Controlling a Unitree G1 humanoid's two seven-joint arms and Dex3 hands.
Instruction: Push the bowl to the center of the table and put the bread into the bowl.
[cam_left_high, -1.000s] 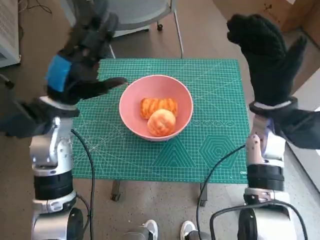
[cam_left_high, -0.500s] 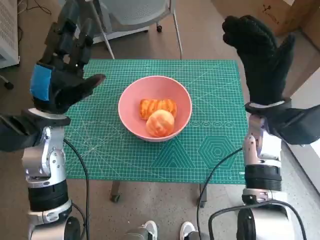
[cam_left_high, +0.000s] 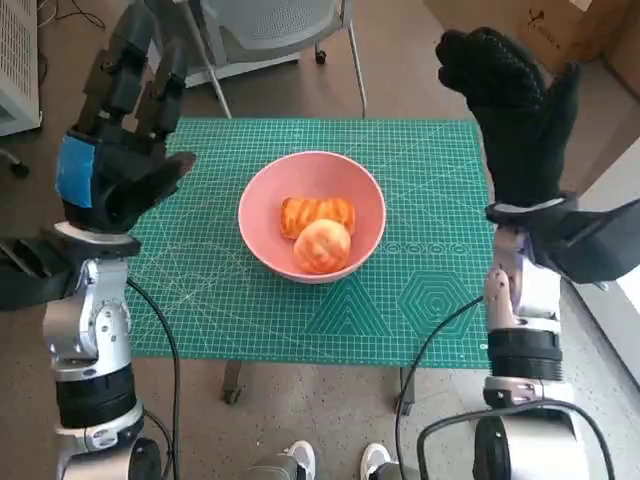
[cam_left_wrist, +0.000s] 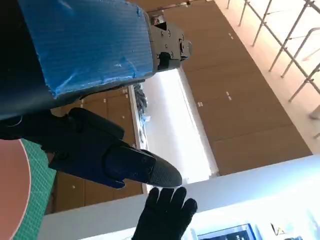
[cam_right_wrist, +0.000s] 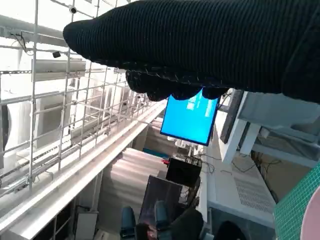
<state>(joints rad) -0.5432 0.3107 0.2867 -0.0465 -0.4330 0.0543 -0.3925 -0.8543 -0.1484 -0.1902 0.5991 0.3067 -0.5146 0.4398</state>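
Note:
A pink bowl (cam_left_high: 312, 215) sits near the middle of the green cutting mat (cam_left_high: 430, 290), holding two golden pieces of bread (cam_left_high: 320, 245). My left hand (cam_left_high: 115, 150) is raised at the mat's left side, fingers spread, holding nothing, well apart from the bowl. My right hand (cam_left_high: 515, 110) is lifted high at the mat's right side, fingers apart and empty. The left wrist view catches my left hand (cam_left_wrist: 85, 60), a sliver of the bowl's rim (cam_left_wrist: 12, 195) and the gloved right hand (cam_left_wrist: 165, 215) beyond. My right hand (cam_right_wrist: 210, 45) fills the right wrist view's upper band.
A grey chair (cam_left_high: 275, 30) stands behind the table. A person's shoes (cam_left_high: 375, 460) show by the table's front edge. Cardboard boxes (cam_left_high: 560, 25) sit at the back right. Cables hang from both forearms. A person (cam_right_wrist: 175, 225) sits low in the right wrist view.
My left hand has drawn back from beside the bowl, leftward and upward, with its fingers still spread. The right hand has stayed raised, drifting slightly left. The bowl and bread have not moved.

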